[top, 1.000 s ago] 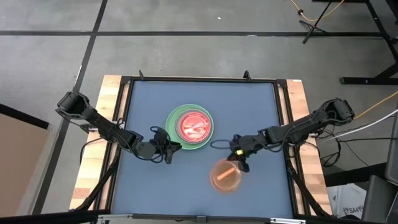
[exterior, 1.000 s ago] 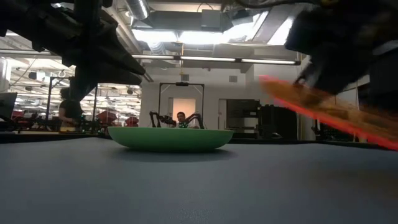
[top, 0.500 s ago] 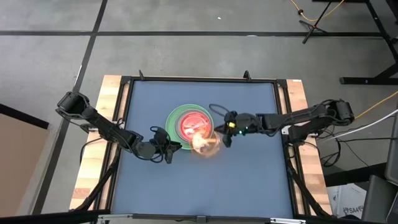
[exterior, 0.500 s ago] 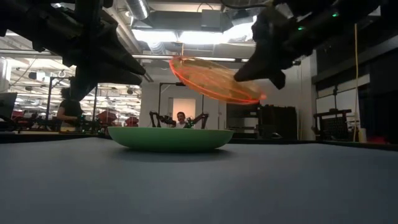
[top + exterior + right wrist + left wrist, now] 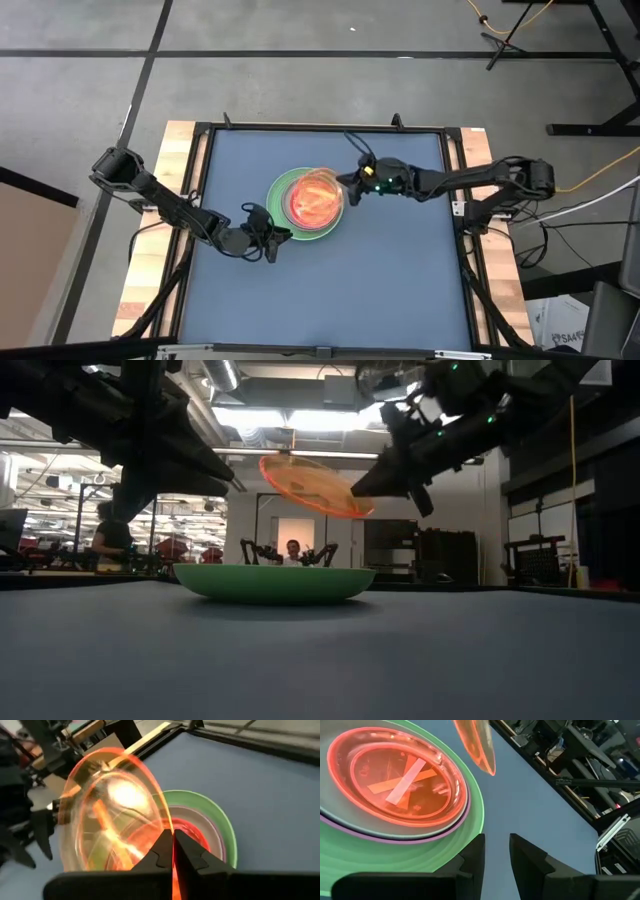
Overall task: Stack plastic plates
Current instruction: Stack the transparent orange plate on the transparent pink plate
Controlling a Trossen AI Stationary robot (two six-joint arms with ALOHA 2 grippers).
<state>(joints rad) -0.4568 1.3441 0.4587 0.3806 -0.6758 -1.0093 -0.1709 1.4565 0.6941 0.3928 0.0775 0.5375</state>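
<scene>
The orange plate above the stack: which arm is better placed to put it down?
The right. Its pincer holds the orange plate by the rim, tilted above the green plate and its stack. The left pincer waits beside the stack, holding nothing.

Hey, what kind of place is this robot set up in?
Probably a robotics lab or workshop: bare concrete floor with cables around the blue table, ceiling strip lights, and another pair of robot arms with a person in the room behind.

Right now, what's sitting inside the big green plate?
The green plate holds a purple plate with a pink plate on top. A grey plate shows between those. The right pincer holds an orange plate above.
</scene>
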